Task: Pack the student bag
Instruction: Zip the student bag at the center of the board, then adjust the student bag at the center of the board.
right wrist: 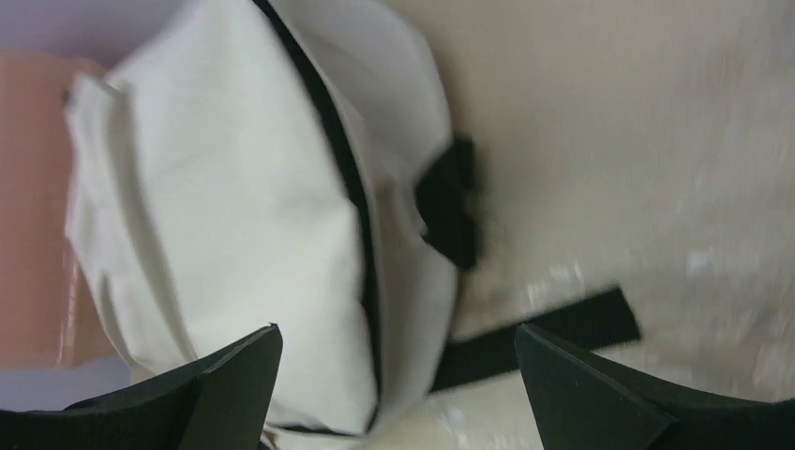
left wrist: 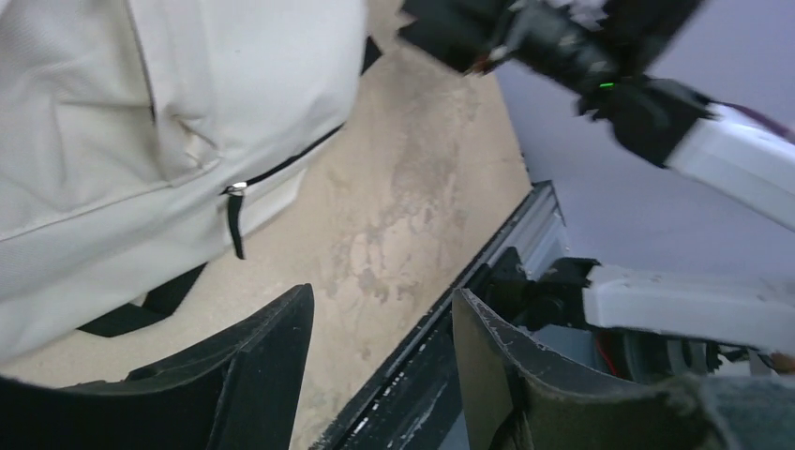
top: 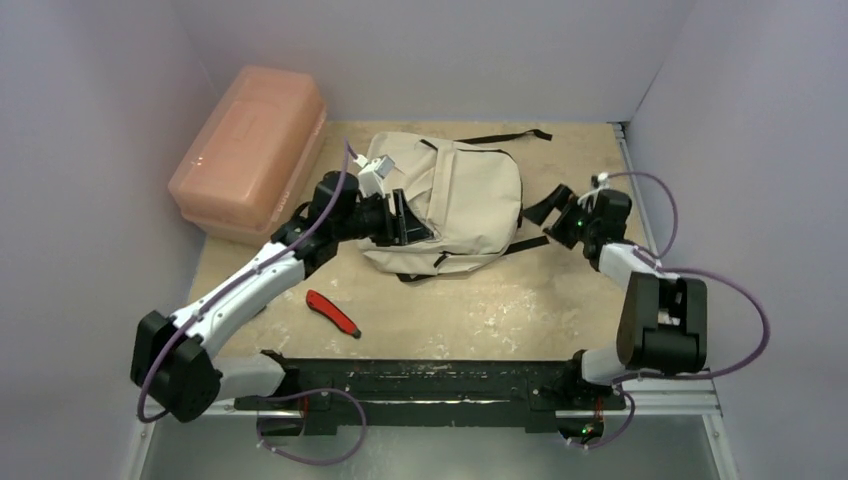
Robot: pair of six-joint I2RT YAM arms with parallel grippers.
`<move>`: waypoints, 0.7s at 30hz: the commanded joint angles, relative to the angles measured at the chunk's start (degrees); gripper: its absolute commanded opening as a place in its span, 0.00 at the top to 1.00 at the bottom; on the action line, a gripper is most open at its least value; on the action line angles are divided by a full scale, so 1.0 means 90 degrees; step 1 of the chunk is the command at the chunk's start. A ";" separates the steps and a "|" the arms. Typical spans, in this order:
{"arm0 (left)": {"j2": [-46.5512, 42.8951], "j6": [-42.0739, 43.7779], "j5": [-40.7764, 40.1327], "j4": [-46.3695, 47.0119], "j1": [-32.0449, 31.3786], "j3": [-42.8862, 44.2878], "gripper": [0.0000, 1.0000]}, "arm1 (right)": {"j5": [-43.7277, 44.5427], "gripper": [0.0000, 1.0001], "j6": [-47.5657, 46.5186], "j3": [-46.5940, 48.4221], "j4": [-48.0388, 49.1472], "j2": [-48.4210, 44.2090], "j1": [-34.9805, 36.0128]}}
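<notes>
Even soft light, faint shadows; wrist views blurry, esp. right.

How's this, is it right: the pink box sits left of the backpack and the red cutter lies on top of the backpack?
Not quite. The pink box does sit left of the backpack, but the red cutter lies on the table, closer to the near edge, apart from the backpack, as the top external view shows.

Legible text, labels, brands, numbers, signs: none that I can read on any item in my three views.
</notes>
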 commanded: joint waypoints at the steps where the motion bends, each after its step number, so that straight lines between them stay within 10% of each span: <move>1: -0.0970 -0.0194 0.0668 -0.0524 0.0040 0.0048 0.44 | -0.1589 0.01 0.0789 -0.0900 0.2066 0.0562 -0.0044; 12: -0.2246 -0.0433 0.0743 -0.1095 0.0040 -0.0318 0.44 | -0.2098 0.01 0.2472 -0.1207 0.5953 0.2986 -0.0169; 21: -0.2040 -0.0451 0.0750 -0.1078 0.0036 -0.0167 0.44 | -0.1997 0.11 0.2163 -0.0180 0.5262 0.3730 0.0179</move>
